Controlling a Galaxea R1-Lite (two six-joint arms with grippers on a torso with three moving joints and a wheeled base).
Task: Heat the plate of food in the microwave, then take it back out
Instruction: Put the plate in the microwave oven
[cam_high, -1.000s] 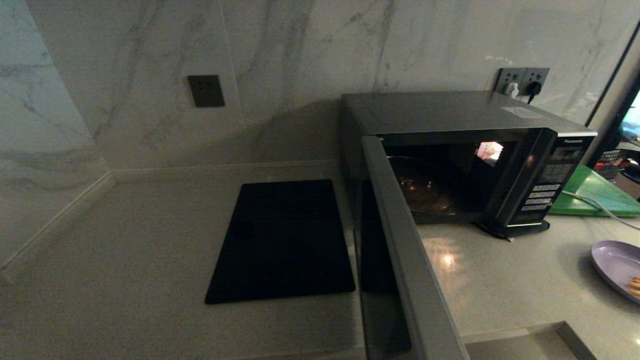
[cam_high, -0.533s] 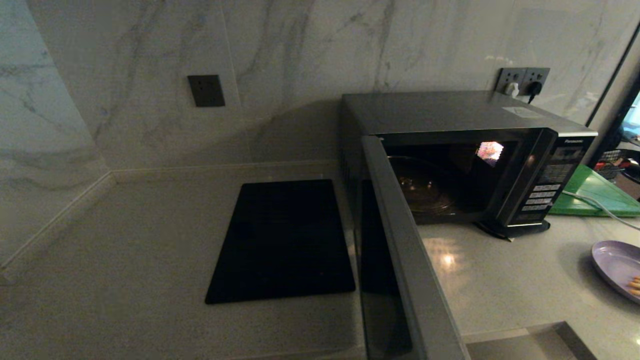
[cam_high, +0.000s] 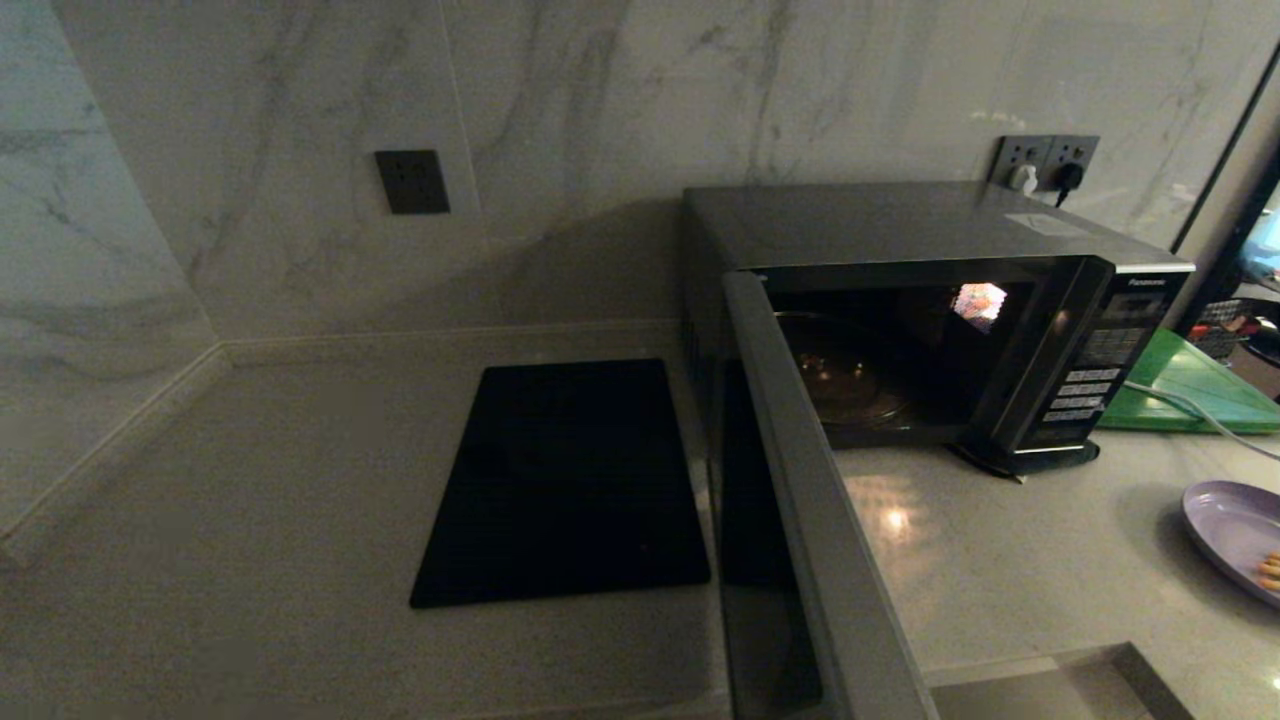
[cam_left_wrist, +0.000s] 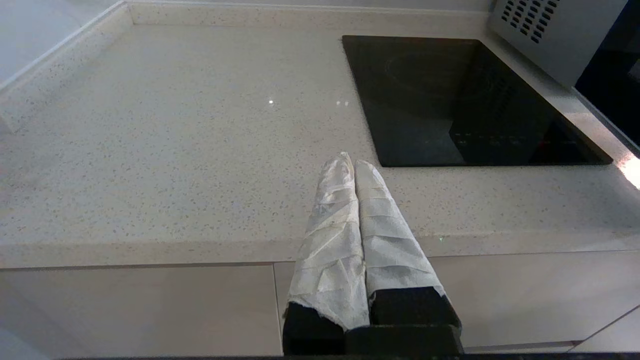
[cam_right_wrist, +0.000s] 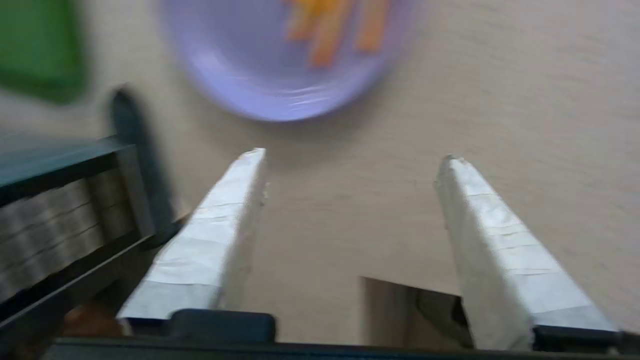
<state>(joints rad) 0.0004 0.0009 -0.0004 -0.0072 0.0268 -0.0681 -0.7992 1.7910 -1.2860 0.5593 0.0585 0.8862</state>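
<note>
Your right claw (cam_right_wrist: 350, 160) is now standing wide and holding nothing — a second ago it was shut tight. It is hanging over the worktop (cam_right_wrist: 500, 100), pointing at the plate of food (cam_right_wrist: 260, 65) in the upper middle of its own view, near but not touching. In the head view the plate is sitting at the far right edge. The microwave (cam_high: 900, 220) is waiting with its door (cam_high: 800, 520) swung open, so grabbing the plate looks like your next job. Your left claw (cam_left_wrist: 352, 162) is resting pressed shut — parked at the worktop's front edge.
</note>
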